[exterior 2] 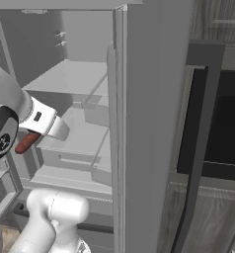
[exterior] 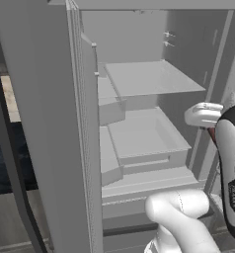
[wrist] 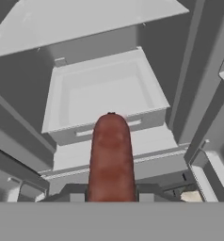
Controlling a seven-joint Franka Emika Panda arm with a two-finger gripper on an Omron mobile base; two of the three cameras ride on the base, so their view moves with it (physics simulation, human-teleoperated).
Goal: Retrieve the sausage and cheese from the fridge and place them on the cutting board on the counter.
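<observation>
Here my hand (wrist: 111, 195) was clamped on the sausage (wrist: 111, 157), held in the air in front of the open fridge (exterior: 149, 79). Backing out, I risked clipping the sausage on the door and losing it.

The sausage (wrist: 111, 157) is mottled dark red-brown. The fridge (exterior: 149, 79) is plain pale grey inside and out, its handle (exterior 2: 196, 148) dark charcoal.
</observation>
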